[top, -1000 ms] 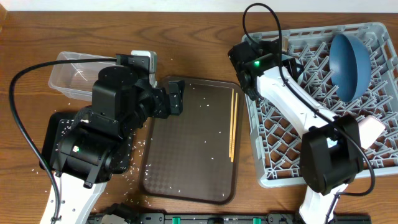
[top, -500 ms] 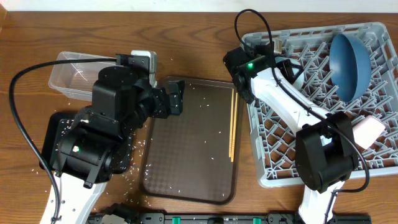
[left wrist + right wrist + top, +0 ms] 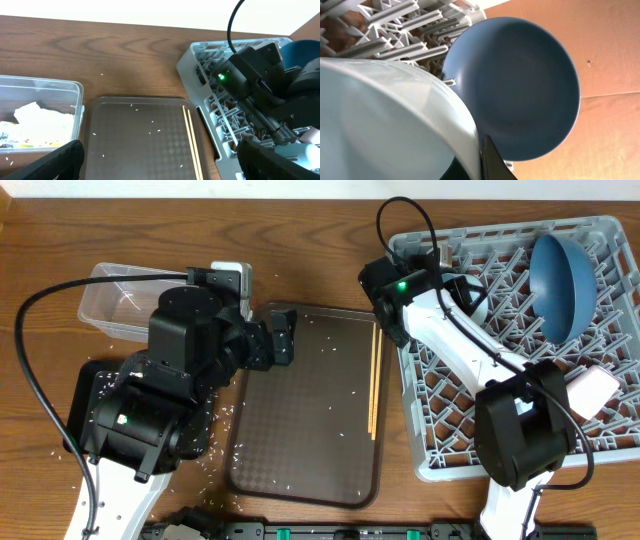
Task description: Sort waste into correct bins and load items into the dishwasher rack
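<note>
My right gripper (image 3: pixel 479 156) is shut on the rim of the white bowl (image 3: pixel 395 115), which fills the left of the right wrist view. Behind it the dark blue dish (image 3: pixel 520 85) stands on edge in the dishwasher rack (image 3: pixel 600 450). From above, that dish (image 3: pixel 565 285) leans at the rack's back right, and my right gripper (image 3: pixel 452 280) is over the rack's back left. My left gripper (image 3: pixel 165 166) is open above the brown serving tray (image 3: pixel 140 130). The clear tub (image 3: pixel 75 95) holds crumpled white paper (image 3: pixel 37 117).
Chopsticks (image 3: pixel 374 380) lie along the serving tray's right side, and rice grains (image 3: pixel 215 442) are scattered on the tray and the table. A black tray (image 3: pixel 85 395) shows partly under the left arm. A pale pink cup (image 3: pixel 592 390) lies in the rack.
My right wrist has shifted a little to the left, toward the rack's left edge, still holding the bowl. The left arm has not moved.
</note>
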Controlling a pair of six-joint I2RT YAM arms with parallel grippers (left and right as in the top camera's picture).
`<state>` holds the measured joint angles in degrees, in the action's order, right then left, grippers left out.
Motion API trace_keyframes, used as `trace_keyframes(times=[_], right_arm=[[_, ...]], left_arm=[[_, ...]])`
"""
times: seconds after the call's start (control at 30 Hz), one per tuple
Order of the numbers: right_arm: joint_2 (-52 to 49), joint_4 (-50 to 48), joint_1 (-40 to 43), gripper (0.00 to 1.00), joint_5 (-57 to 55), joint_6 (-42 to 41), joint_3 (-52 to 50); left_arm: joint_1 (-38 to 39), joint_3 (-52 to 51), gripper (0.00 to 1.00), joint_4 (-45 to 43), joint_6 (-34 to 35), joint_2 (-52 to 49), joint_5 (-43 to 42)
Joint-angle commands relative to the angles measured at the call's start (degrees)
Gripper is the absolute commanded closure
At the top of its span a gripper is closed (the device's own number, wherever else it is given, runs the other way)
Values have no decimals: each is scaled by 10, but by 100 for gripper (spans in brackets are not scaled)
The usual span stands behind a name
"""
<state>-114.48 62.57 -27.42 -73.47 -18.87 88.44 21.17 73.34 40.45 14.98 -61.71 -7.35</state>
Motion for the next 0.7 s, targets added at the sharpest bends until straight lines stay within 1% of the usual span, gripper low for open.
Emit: trace_keyframes(times=[0.0,0.23,0.5,0.6,0.67], right_arm=[[-4,0,-12,99,24,-13,6],[-4,9,-14,99,52,-13,6],[-5,38,-15,99,-23,-13,7],[-5,59,-15,99,-16,-19,18],[-5,91,-15,99,0,-42,35]], left_arm=[[-2,4,2,0,-3,3,-2],[-2,4,2,5,-3,3,-2],[-2,4,2,9,-3,3,-1],[-2,4,2,9,-3,3,-1],[-2,4,2,10,-4,3,-1]])
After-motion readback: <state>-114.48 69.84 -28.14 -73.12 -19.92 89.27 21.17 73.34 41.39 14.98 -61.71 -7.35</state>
